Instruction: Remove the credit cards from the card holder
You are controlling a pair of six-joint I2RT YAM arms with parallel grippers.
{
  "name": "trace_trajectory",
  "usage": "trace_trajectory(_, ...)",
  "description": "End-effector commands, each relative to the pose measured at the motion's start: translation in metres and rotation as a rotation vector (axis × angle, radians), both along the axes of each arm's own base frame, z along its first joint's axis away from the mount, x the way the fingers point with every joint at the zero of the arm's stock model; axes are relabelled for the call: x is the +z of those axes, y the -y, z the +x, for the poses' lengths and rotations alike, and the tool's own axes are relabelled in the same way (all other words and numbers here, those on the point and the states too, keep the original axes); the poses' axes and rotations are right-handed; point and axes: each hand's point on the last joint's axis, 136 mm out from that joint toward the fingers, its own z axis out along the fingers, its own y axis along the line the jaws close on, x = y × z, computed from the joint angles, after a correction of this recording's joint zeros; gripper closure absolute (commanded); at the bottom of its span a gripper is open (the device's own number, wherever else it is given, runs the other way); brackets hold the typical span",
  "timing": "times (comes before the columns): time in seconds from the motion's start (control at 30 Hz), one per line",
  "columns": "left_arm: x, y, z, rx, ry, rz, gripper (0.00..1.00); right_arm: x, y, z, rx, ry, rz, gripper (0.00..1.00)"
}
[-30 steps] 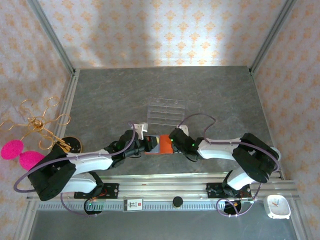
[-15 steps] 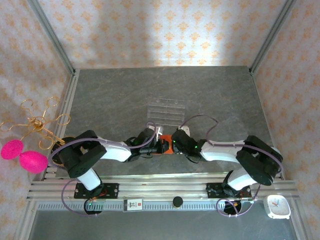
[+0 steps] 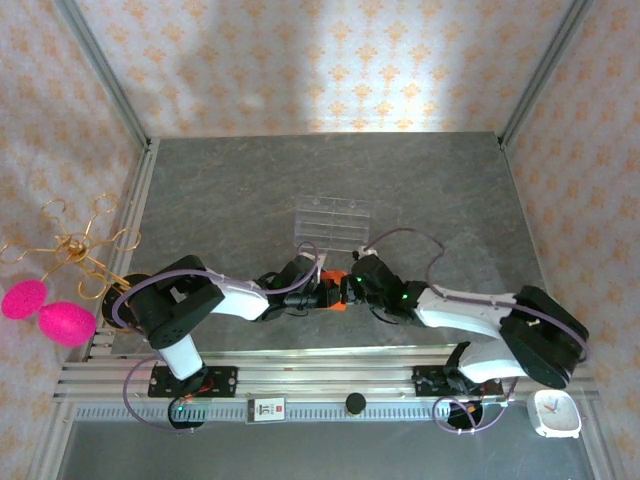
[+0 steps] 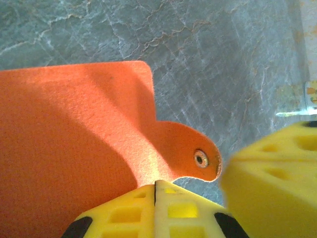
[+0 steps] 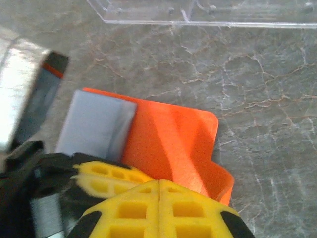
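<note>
- Your left arm has closed in since a second ago, and the card holder (image 3: 336, 301) now lies flat on the tabletop under the grippers, just on the near side of the clear rack (image 3: 330, 225).
- Its long axis runs gripper to gripper, with the grey-blue inside (image 5: 94, 124) exposed.
- Your left gripper (image 4: 155, 186) is shut by the snap tab (image 4: 195, 158) and your right gripper (image 5: 158, 184) above the holder near the same tab, so both are equally near.

A clear acrylic rack (image 3: 331, 222) lies on the grey marbled tabletop (image 3: 220, 190), a gold wire ornament (image 3: 75, 245) with two pink pads (image 3: 62, 322) stands beyond its left edge, and a small white object (image 3: 557, 413) sits at the near right corner.
</note>
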Motion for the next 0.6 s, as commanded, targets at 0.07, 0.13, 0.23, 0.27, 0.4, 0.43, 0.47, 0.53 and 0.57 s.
trace_trajectory(0.07, 0.008, 0.003, 0.003, 0.006, 0.009, -0.016, 1.0, -0.045, 0.016, -0.004, -0.037, -0.108, -0.092, 1.0)
trace_trajectory(0.13, 0.013, 0.0, 0.004, 0.015, 0.023, -0.016, 1.0, -0.058, 0.023, -0.006, -0.055, -0.129, -0.135, 1.0)
trace_trajectory(0.23, 0.03, -0.001, 0.006, 0.029, 0.056, -0.055, 1.0, -0.071, 0.031, -0.007, -0.072, -0.144, -0.184, 1.0)
trace_trajectory(0.27, 0.038, -0.002, 0.006, 0.037, 0.067, -0.074, 1.0, -0.075, 0.034, -0.008, -0.077, -0.149, -0.2, 1.0)
trace_trajectory(0.4, 0.06, -0.029, 0.01, 0.141, 0.113, -0.12, 0.82, -0.079, 0.038, -0.008, -0.086, -0.153, -0.225, 1.0)
trace_trajectory(0.43, 0.06, -0.042, 0.011, 0.178, 0.115, -0.13, 0.74, -0.079, 0.039, -0.008, -0.086, -0.15, -0.227, 1.0)
trace_trajectory(0.47, 0.059, -0.056, 0.014, 0.212, 0.118, -0.133, 0.7, -0.079, 0.039, -0.008, -0.085, -0.148, -0.228, 1.0)
trace_trajectory(0.53, 0.05, -0.079, 0.014, 0.255, 0.109, -0.117, 0.66, -0.079, 0.039, -0.007, -0.079, -0.143, -0.232, 1.0)
trace_trajectory(0.57, 0.046, -0.09, 0.015, 0.274, 0.108, -0.113, 0.64, -0.079, 0.039, -0.007, -0.075, -0.143, -0.235, 1.0)
